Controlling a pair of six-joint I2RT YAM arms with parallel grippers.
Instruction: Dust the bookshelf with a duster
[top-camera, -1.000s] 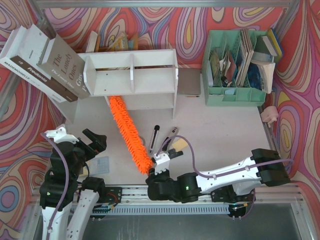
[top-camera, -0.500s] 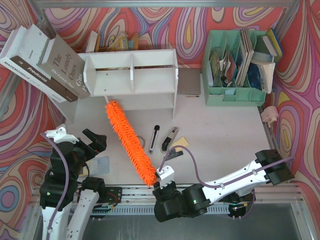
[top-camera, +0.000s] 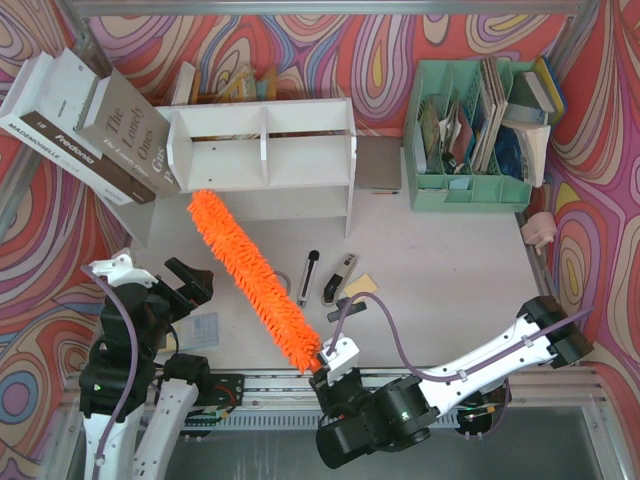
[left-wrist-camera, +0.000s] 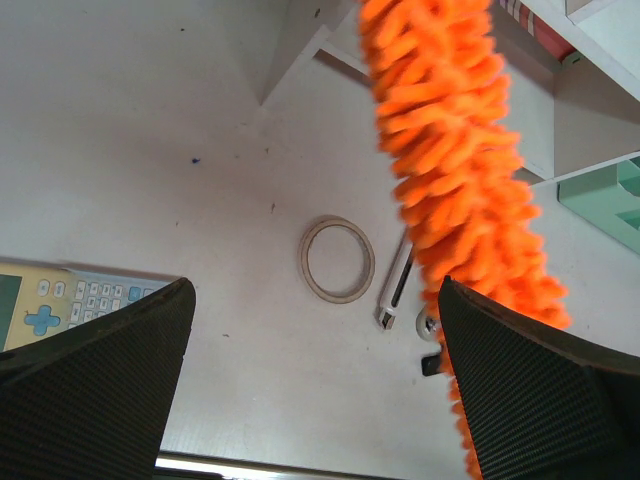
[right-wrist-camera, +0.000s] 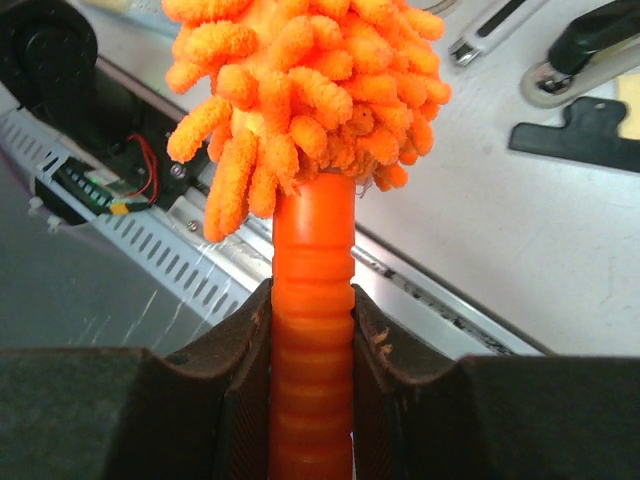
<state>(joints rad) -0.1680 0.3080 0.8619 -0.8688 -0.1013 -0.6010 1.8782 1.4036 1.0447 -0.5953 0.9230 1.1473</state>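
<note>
Right fingers (right-wrist-camera: 238, 370) are pinching the ribbed handle of the duster (top-camera: 250, 275) tightly at bottom centre of the top view; the orange head is slanting up-left, its tip near the lower-left corner of the bookshelf (top-camera: 265, 150), contact not resolvable; judged step: sweeping the shelf's lower front; next move is calling for lifting the head onto the upper compartments; right arm is lying folded along the bottom edge, elbow at lower right; left fingers (left-wrist-camera: 90, 370) are gaping wide, holding nothing, hovering over the bench (left-wrist-camera: 150, 150) at lower left.
</note>
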